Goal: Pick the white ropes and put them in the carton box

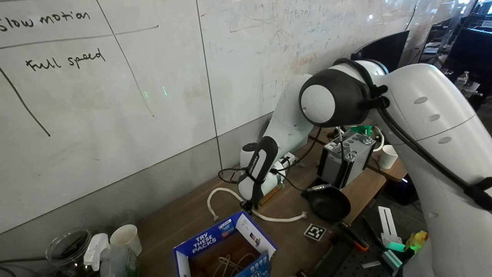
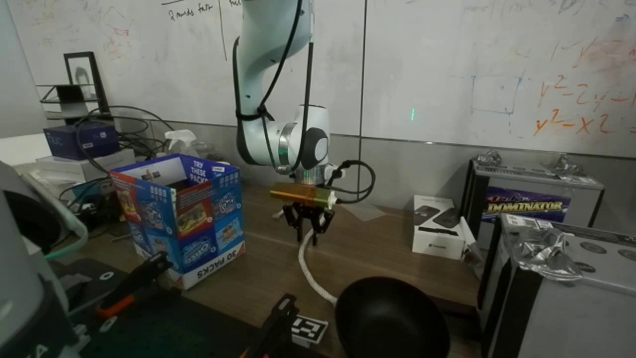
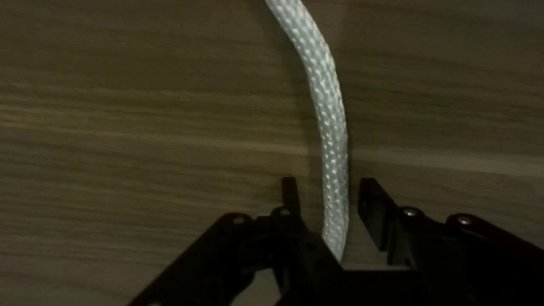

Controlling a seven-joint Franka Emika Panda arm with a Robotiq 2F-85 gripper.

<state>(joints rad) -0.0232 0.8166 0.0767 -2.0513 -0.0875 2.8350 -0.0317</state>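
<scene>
Across the wooden desktop, a white braided rope lies in a loose curve, one end bent back in a hook, the other stretching out near a black frying pan. Over its middle stretch, a black two-finger gripper points down, released: its fingers stand apart with the rope running between them, and the wrist view shows a gap on each side. Near the rope stands the carton box, open-topped and blue-sided, lettered "TRY THESE PACKS" and, along its white lower band, "30 PACKS." Inside it I can see pale cords in loose loops against the brown interior. Between box and pan sits a square black-and-white printed marker. Up from the gripper bends the white robot arm with its dark joints. Elsewhere on the desktop I make out a white paper cup just beside a spray bottle near the box, and, well apart from them, a grey metal-cased unit marked "DOMINATOR." Behind it all, a whiteboard carries black handwriting, including "Slow motion" and "Full speed," plus equations in orange.
</scene>
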